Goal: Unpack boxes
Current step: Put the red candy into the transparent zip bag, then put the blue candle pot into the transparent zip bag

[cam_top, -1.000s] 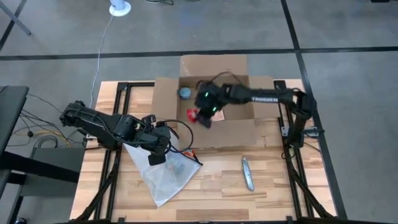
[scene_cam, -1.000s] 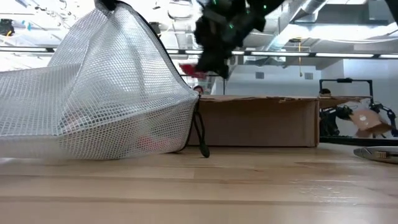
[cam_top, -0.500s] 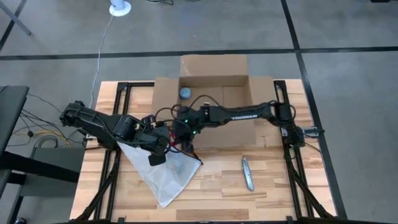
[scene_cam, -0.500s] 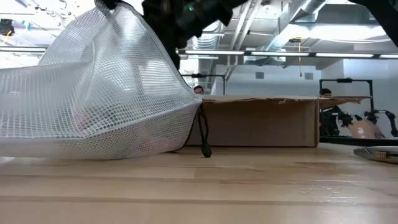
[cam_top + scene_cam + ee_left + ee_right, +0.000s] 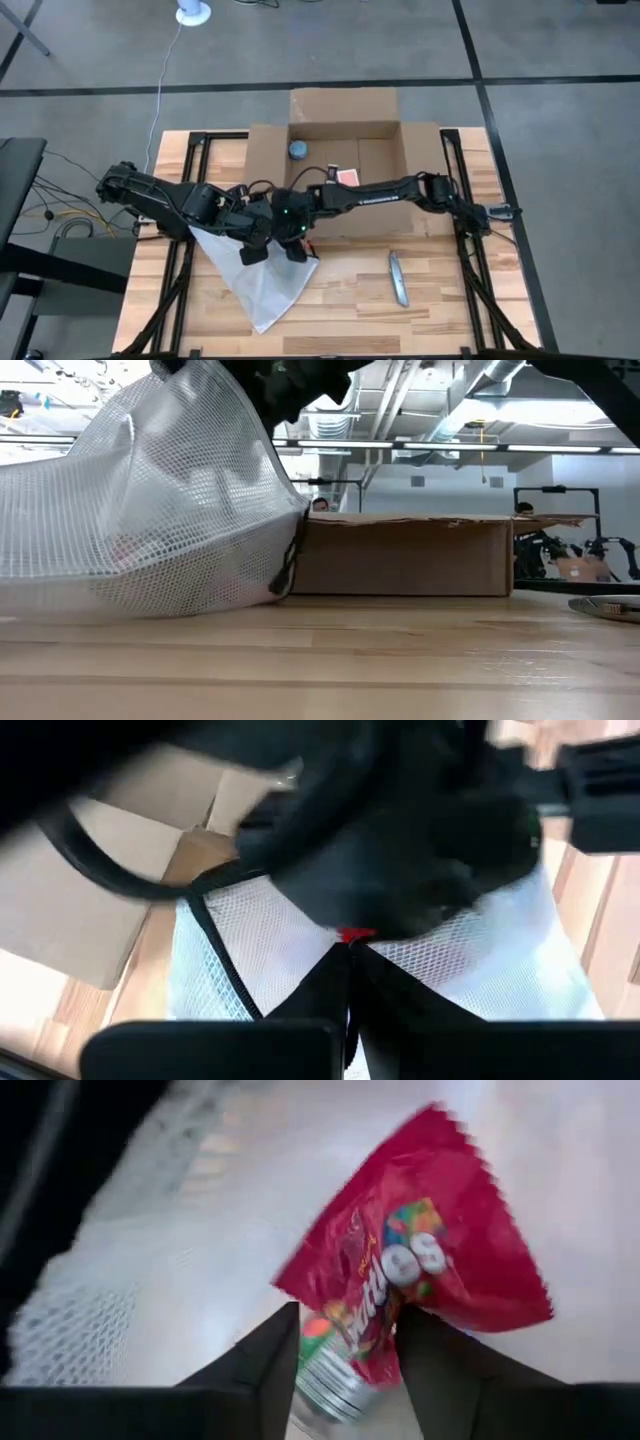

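The brown cardboard box (image 5: 345,200) stands open at the table's far middle, with a grey-blue round thing (image 5: 298,150) and a red card (image 5: 345,177) inside it. A white mesh bag (image 5: 268,290) lies in front of the box's left end, its bottom on the table and its mouth raised. My left gripper (image 5: 252,250) is shut on the bag's raised edge. My right gripper (image 5: 296,245) reaches across the box front into the bag's mouth, open around a red candy packet (image 5: 420,1250). My left gripper pinches the mesh bag's upper edge (image 5: 330,945) between its two fingers and holds that edge up off the table (image 5: 190,380); the bag's lower part rests on the wood. My right gripper's two fingers stand apart, with the red packet's lower corner (image 5: 350,1342) loose between them. The packet is inside the bag's mesh walls.
A grey utility knife (image 5: 399,280) lies on the wood in front of the box's right end. The box's flaps (image 5: 343,103) are folded outward. A black drawstring (image 5: 288,565) hangs from the bag beside the box. Bare wood lies along the near edge.
My right gripper has carried the red packet out of the box, toward the table's left and near edge, and down into the mesh bag's mouth. The bag's side has bulged and its drawstring has swung toward the bag.
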Controlling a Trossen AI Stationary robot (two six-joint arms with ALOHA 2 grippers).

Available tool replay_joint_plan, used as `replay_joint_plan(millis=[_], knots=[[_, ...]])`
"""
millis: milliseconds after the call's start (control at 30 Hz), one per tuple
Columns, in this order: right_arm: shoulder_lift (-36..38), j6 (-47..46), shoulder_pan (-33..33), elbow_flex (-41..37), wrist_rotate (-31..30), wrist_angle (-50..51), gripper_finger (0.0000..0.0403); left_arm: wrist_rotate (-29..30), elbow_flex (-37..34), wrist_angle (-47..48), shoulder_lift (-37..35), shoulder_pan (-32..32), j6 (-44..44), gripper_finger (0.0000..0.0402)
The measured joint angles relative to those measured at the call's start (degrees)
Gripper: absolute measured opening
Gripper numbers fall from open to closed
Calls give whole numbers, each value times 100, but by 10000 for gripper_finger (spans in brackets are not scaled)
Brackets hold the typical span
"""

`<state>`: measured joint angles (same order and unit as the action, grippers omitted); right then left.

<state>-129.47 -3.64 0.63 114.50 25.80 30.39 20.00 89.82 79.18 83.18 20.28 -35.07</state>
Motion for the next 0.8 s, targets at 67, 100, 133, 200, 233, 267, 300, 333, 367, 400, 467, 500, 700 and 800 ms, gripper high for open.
replay_joint_plan(millis=[67,100,133,200,233,267,300,333,367,400,467,500,700,800], knots=[[76,142,-88,0,-6,196,169,-10,0,21,0,5,-18,0],[107,184,-124,0,-2,239,173,-12,0,44,0,6,-15,0],[118,194,-151,0,15,238,177,-11,0,50,0,6,-15,0],[118,179,-193,2,160,190,184,-15,0,64,0,6,-17,0],[118,197,-195,2,179,221,188,-21,0,76,0,6,-17,0],[118,258,-197,2,175,290,192,-21,0,81,2,6,-16,0],[118,334,-195,8,135,382,194,-29,0,82,3,6,-14,0],[150,415,-216,13,95,498,196,-40,0,96,4,6,-10,0],[208,535,-249,13,68,704,198,-45,0,100,7,6,-3,0],[265,663,-307,13,32,851,198,-45,0,92,11,6,5,0],[458,938,-484,13,-175,1034,196,-41,0,84,11,6,34,0],[574,1055,-585,13,-334,1123,194,-42,0,82,11,6,46,0],[1244,1608,-1323,17,-1304,1527,180,-42,0,100,11,6,33,0],[1320,1582,-1845,17,-1416,1407,173,-41,0,100,11,6,24,0]])
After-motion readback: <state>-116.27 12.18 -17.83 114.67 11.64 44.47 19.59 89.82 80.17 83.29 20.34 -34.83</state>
